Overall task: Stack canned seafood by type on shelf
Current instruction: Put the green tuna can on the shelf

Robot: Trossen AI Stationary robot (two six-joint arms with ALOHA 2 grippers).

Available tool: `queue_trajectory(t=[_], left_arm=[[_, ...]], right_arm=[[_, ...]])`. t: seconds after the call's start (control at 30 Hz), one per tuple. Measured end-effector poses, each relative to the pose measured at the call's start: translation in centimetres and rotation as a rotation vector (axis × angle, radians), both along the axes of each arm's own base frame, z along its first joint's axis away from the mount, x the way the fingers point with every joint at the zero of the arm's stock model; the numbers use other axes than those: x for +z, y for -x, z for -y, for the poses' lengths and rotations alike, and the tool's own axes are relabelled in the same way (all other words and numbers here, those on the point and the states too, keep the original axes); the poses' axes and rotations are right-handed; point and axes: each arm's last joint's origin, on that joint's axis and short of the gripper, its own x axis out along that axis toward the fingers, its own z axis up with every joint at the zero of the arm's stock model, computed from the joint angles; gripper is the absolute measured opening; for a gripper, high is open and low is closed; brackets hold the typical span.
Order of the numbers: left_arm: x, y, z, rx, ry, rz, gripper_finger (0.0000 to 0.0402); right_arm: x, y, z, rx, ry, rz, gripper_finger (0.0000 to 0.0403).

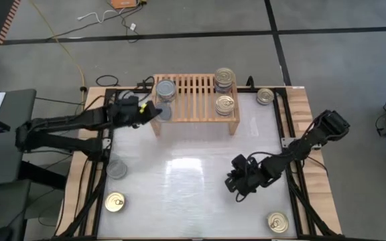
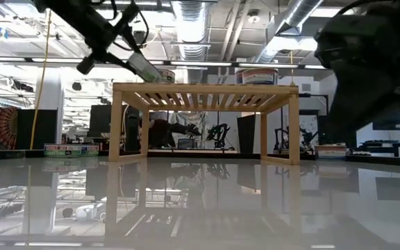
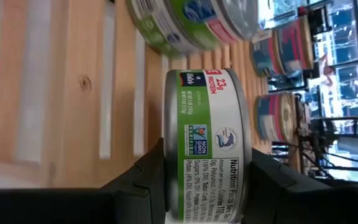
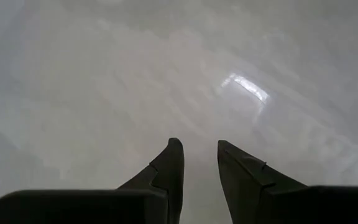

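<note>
A green-label can (image 3: pixel 211 146) sits pinched between the left gripper's (image 3: pixel 207 180) two dark fingers, at the left end of the wooden shelf (image 1: pixel 194 100); a silver can (image 1: pixel 165 90) rests on the slats just beside it; gold-top cans (image 1: pixel 224 79) sit at the other end; the right gripper (image 4: pixel 199 165) hangs over the bare white table (image 1: pixel 193 181), fingers a little apart, holding nothing.

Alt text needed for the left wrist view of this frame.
The left gripper holds a green-labelled can on edge between its jaws, just over the slatted wooden shelf. More cans stand beyond it on the shelf: a green-labelled stack and red-and-blue-labelled ones.
</note>
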Motion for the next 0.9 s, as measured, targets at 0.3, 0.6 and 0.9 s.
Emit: queue_trajectory(t=[0.3, 0.6, 0.9], left_arm=[[-0.8, -0.9, -3.1, -0.012, 0.002, -0.013, 0.0141], [-1.2, -2.1, -4.8, 0.022, -0.041, 0.034, 0.0141], [-1.0, -2.2, -4.2, 0.014, -0.001, 0.063, 0.0142]], right_arm=[[0.0, -0.5, 1.1, -0.035, 0.010, -0.009, 0.0123], [0.0, -0.6, 1.2, -0.050, -0.003, -0.004, 0.0123], [0.0, -0.5, 0.9, -0.041, -0.027, -0.012, 0.0123]])
